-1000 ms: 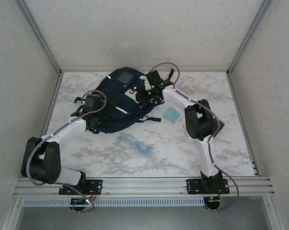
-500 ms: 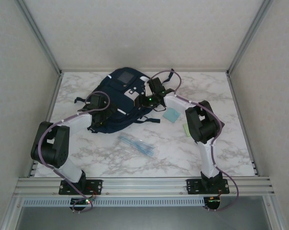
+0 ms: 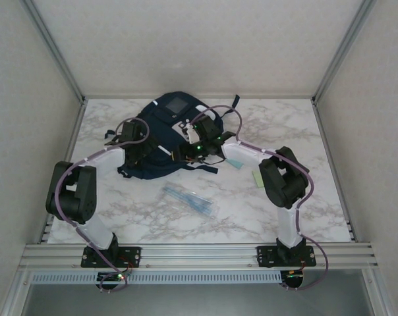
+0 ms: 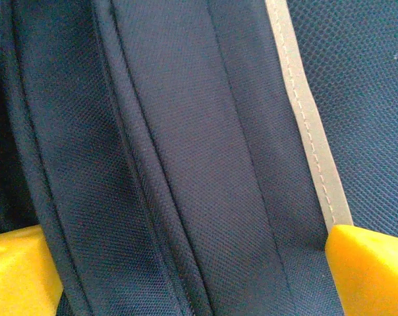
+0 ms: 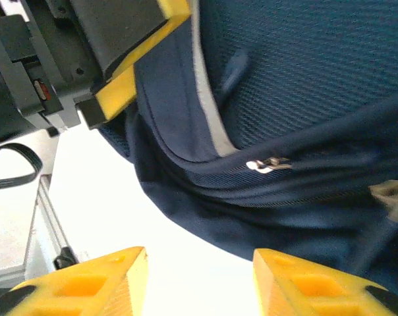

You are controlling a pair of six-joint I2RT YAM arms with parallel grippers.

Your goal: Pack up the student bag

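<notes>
Starting with the left gripper (image 4: pixel 192 276): spread wide, one yellow fingertip (image 4: pixel 18 273) on each side of a raised fold of the student bag (image 4: pixel 186 131), with a pale stripe (image 4: pixel 304 112) running just inside the right-hand pad. From above, set down on the bag's near-left part, with most of the navy fabric lying ahead and to the right of it. Next, to the right gripper (image 5: pixel 199 280): likewise parted, pinching nothing, held raised over the right part of the bag. Straight ahead of it, a silver zipper pull (image 5: pixel 268 164); up ahead to its left, the left gripper's yellow-edged finger. Back toward the bases from the right gripper, a clear pouch (image 3: pixel 189 199); close to its right, beside its arm, a pale blue square (image 3: pixel 233 162).
</notes>
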